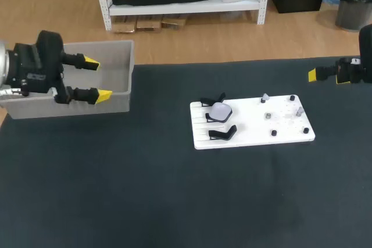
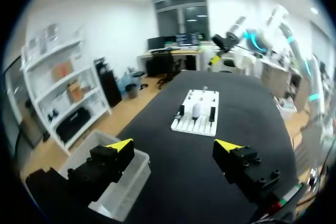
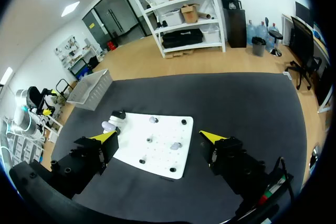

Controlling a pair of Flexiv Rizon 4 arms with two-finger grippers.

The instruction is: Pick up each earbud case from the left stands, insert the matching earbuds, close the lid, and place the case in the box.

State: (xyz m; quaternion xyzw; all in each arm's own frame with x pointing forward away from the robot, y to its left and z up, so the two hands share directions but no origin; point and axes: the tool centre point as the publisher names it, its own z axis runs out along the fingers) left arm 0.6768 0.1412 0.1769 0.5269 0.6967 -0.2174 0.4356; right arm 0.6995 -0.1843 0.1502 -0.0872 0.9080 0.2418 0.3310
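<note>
Rounded white earbud case (image 1: 220,110) is sitting on black stands (image 1: 222,133) at flat white board's (image 1: 256,126) left edge, presented for pickup. Left gripper (image 1: 97,78) is hovering, fingers apart, over grey plastic box (image 1: 119,103). Right gripper (image 3: 158,137), fingers apart, is hanging near table's right edge. Both are carrying nothing.

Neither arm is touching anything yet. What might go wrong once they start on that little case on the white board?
1. The case is small and rounded, so the left gripper might pinch it off-centre and let it slip.
2. The earbuds on the board are tiny; the right gripper may well fumble one.
3. The box sits far from the board, so a loosely held case might drop on the way.
</note>
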